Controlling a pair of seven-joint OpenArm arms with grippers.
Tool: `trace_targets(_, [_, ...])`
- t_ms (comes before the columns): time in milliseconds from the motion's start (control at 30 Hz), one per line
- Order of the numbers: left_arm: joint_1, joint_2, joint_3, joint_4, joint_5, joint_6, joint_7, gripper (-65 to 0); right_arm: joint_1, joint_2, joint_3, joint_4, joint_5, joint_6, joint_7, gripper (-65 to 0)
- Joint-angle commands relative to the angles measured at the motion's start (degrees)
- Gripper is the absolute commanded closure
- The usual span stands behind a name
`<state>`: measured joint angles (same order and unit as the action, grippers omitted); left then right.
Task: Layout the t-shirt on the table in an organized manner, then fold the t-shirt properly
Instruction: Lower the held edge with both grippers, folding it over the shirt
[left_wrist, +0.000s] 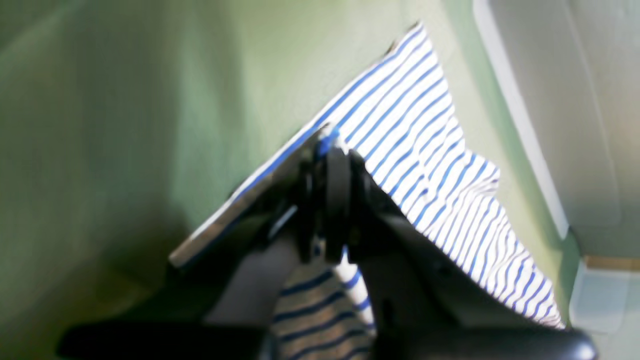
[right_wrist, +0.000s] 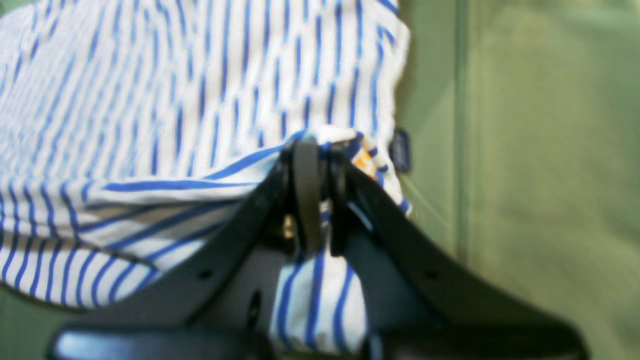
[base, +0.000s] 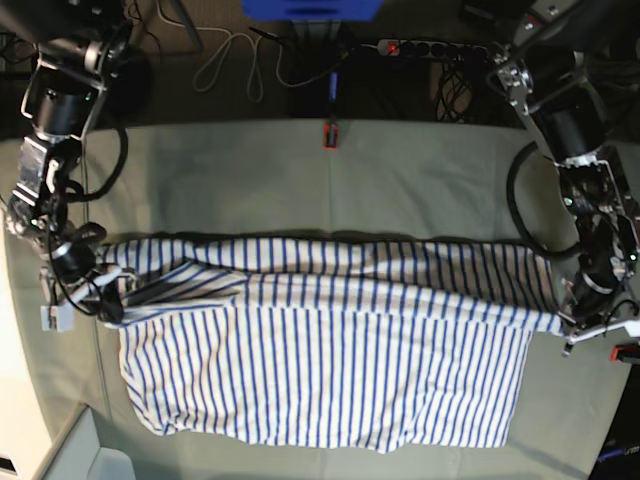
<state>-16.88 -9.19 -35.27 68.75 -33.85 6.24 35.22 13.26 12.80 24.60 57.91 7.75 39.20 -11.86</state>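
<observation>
While both pairs of jaws stand pressed together on cloth, we read each as a pinch: the left gripper (left_wrist: 332, 150) nips a folded edge of the t-shirt (base: 330, 370), and the right gripper (right_wrist: 315, 150) bites a bunched wad near the small dark neck tag (right_wrist: 401, 150). Outward from those pinches the garment stretches between the two arms, across the middle of the table (base: 300, 170), its upper part lifted into a long fold and the lower part lying flat. We judge it light, limp and quick to sag or wrinkle, not fragile, and unlikely to slip from a firm nip. We would take it at hems, seams or corners, where doubled cloth gives the jaws something to bite
</observation>
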Motion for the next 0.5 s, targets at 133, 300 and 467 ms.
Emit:
trace_targets(133, [-2.3, -0.9, 0.0, -3.4, -0.7, -0.3, -1.1, -1.9, 3.1, 1.0, 0.2, -1.5, -1.8, 0.8, 1.7, -3.4])
trace_targets(300, [-3.0, -1.3, 0.0, -6.6, -0.7, -0.3, -0.4, -23.9, 2.9, 0.7, 0.7, -0.9, -5.2, 0.8, 1.8, -24.0])
trace_targets(467, [-3.0, -1.3, 0.0, -6.4, -0.7, -0.3, -0.4, -32.8, 2.5, 0.4, 3.1, 2.9, -5.2, 0.8, 1.9, -34.8])
